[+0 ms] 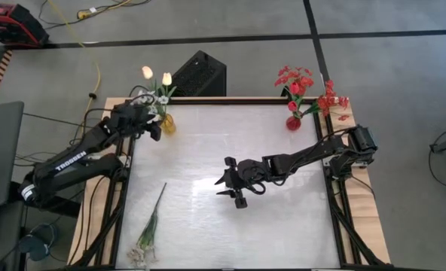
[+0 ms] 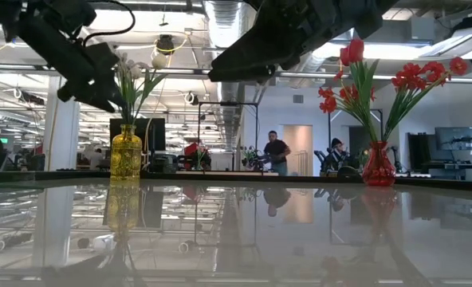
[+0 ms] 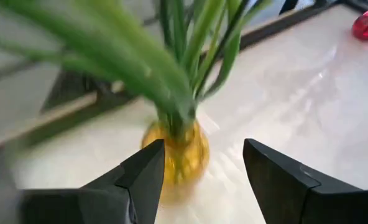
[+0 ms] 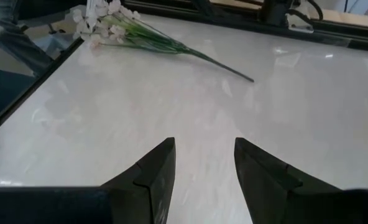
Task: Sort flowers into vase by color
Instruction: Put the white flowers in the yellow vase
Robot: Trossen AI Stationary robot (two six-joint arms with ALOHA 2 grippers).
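A yellow glass vase (image 1: 167, 124) stands at the table's far left corner with cream tulip buds (image 1: 157, 74) and green stalks in it (image 3: 178, 68). A red vase (image 1: 293, 123) at the far right holds red blossoms (image 1: 302, 84). One white blossom spray (image 1: 149, 233) lies flat near the table's near left edge, its stalk pointing toward the middle (image 4: 134, 34). My left gripper (image 1: 154, 120) hovers open just left of the yellow vase (image 3: 178, 155), above the table. My right gripper (image 1: 230, 183) hangs open over the table's middle, empty (image 4: 202, 171).
A black box (image 1: 199, 75) sits on the floor beyond the far edge. The wooden table frame (image 1: 102, 188) and black rails edge the white top. People and desks show in the room behind (image 2: 277, 151). Bare white tabletop lies between the vases and the spray.
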